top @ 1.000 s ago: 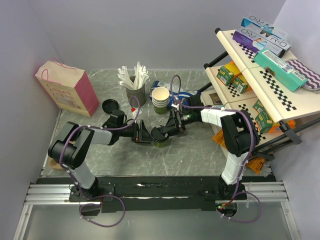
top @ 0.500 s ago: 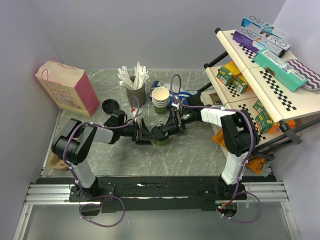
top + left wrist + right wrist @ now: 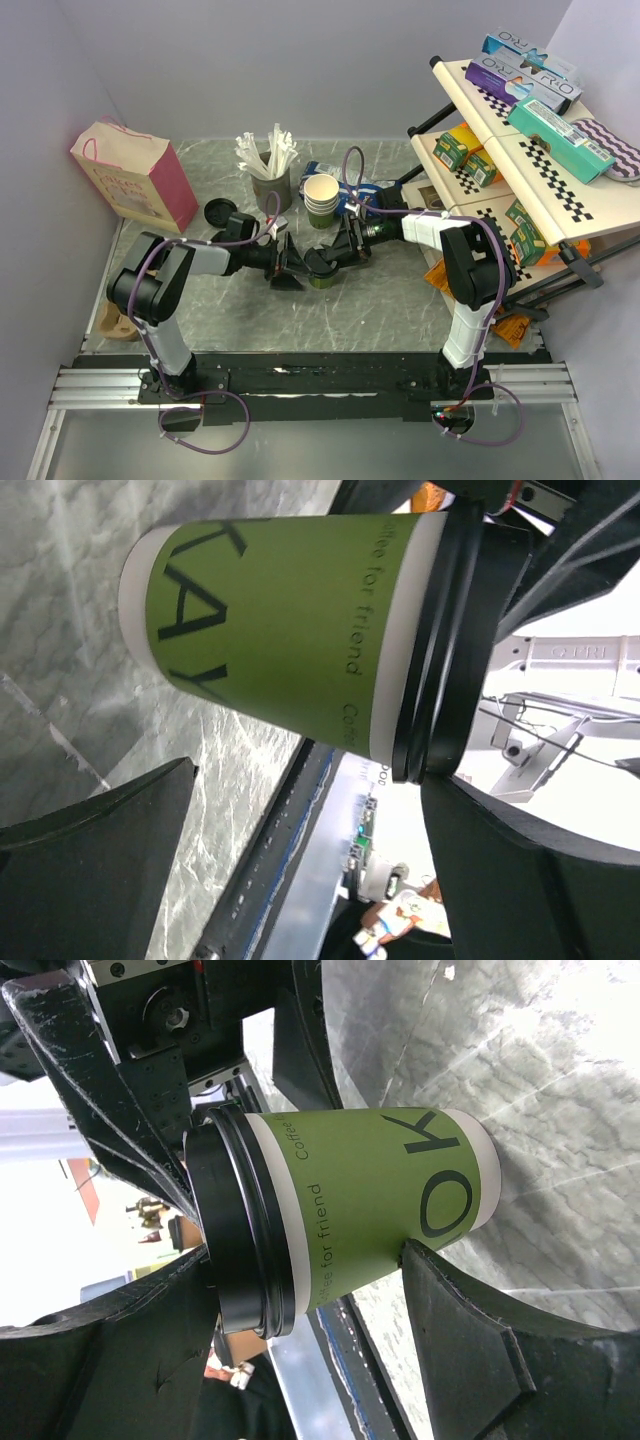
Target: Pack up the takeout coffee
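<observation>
The takeout coffee (image 3: 320, 268), a green paper cup with a black lid, stands on the marble table between both grippers. My right gripper (image 3: 338, 255) is shut on it. In the right wrist view (image 3: 305, 1260) one finger presses the cup (image 3: 370, 1200) low on its side and the other lies against the lid. My left gripper (image 3: 290, 264) is open at the cup's left. In the left wrist view (image 3: 310, 780) one finger is by the lid of the cup (image 3: 290, 620) and the other stays apart from it.
A pink paper bag (image 3: 135, 175) stands at the far left. A loose black lid (image 3: 220, 212), a grey holder of stirrers (image 3: 270, 175) and a stack of cream cups (image 3: 321, 198) lie behind the grippers. A shelf rack with boxes (image 3: 520, 170) fills the right side.
My left gripper has turned a little. The cup and my right gripper have stayed in place.
</observation>
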`<state>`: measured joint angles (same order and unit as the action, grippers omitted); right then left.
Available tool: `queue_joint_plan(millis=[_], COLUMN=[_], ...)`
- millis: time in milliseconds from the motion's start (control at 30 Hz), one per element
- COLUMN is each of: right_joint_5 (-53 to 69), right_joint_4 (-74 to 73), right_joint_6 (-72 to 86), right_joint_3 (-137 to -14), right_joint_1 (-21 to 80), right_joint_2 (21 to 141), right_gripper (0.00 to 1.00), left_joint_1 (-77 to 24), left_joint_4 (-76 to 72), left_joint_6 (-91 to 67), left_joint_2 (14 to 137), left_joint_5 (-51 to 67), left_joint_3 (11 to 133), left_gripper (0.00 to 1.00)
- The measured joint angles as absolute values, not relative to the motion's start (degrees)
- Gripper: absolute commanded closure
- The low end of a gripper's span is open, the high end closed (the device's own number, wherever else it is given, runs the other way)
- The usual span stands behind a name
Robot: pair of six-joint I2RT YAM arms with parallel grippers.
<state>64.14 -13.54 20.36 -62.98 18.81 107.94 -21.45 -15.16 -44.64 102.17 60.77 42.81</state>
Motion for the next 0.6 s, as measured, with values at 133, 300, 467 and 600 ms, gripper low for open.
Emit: queue_joint_plan(millis=[133, 300, 467, 600], right_joint_5=[64.0, 63.9, 63.9, 63.9], right_joint_4=[-13.5, -13.5, -13.5, -13.6], right_joint_6=[20.7, 20.8, 20.9, 21.0], right_joint_3=[-63.0, -63.0, -63.0, -63.0], right_joint_1=[18.7, 18.6, 18.6, 18.6], right_joint_2=[108.0, 108.0, 108.1, 108.1], right_gripper=[0.24, 0.24, 0.24, 0.24], left_joint_1=[-21.4, -21.3, -21.2, -21.2], left_joint_4=[-7.2, -0.9, 2.5, 4.6], left_joint_6=[-42.0, -40.0, -39.7, -39.7], left_joint_2=[102.5, 103.2, 104.5, 105.1], left_joint_5=[60.1, 60.2, 60.3, 60.6], left_joint_3=[45.8, 48.3, 49.7, 50.6], left_gripper=[0.02, 0.03, 0.03, 0.04])
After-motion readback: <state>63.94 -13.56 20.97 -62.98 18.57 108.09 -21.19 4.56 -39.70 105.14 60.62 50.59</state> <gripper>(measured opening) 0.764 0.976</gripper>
